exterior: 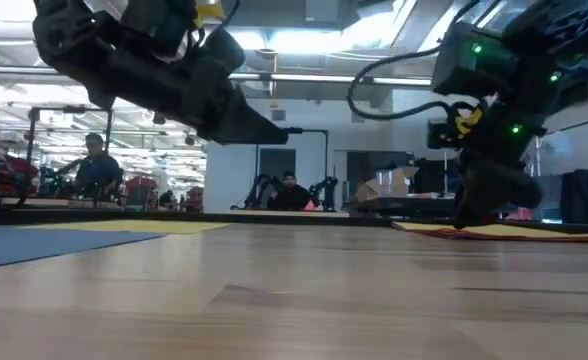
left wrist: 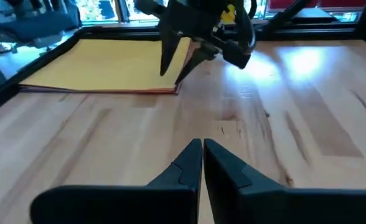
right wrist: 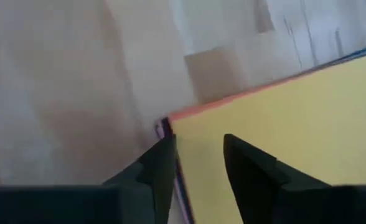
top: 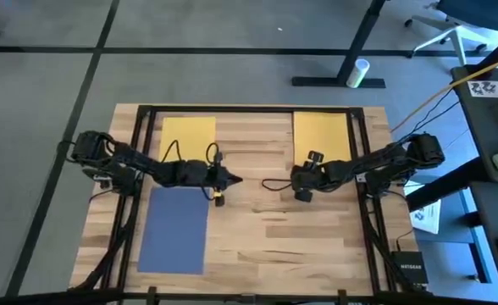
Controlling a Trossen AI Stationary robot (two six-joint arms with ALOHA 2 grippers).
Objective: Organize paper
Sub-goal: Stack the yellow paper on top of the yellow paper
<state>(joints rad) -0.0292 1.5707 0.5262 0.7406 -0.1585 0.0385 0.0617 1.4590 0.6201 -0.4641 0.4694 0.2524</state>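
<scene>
Just behind and beside the left gripper (top: 235, 179) lie a navy blue sheet (top: 175, 230) and a yellow sheet (top: 188, 135) — its fingers pressed together, hovering over bare table (top: 266, 246). Farther right, the right gripper (right wrist: 198, 155) sits low at the near corner of a yellow-topped stack (top: 322, 134), fingers apart — orange and dark edges peek from beneath the corner.

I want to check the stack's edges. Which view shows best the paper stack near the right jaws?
The right wrist view: the yellow-topped stack takes up its lower right, with orange and dark edges under its corner. The high view shows only its yellow top; the low view a thin edge; the left wrist view its side.
</scene>
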